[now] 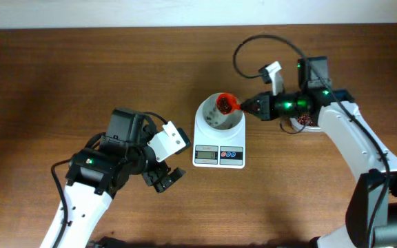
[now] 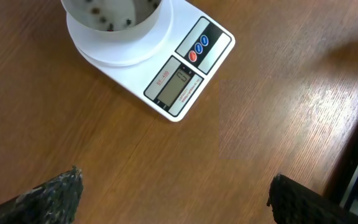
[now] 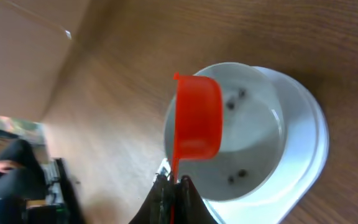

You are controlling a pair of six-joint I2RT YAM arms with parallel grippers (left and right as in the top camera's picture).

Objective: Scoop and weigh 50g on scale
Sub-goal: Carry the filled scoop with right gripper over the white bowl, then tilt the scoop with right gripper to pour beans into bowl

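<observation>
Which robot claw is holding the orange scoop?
The right claw, pinched shut on the orange scoop above the white bowl. The left claw gapes open, holding nothing.

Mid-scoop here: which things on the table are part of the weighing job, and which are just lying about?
In the job: scale; its white bowl; the few beans in it; red scoop over the bowl, gripped by the right hand.
Not in it: left hand, open and empty, beside the scale; black cable loop.
</observation>
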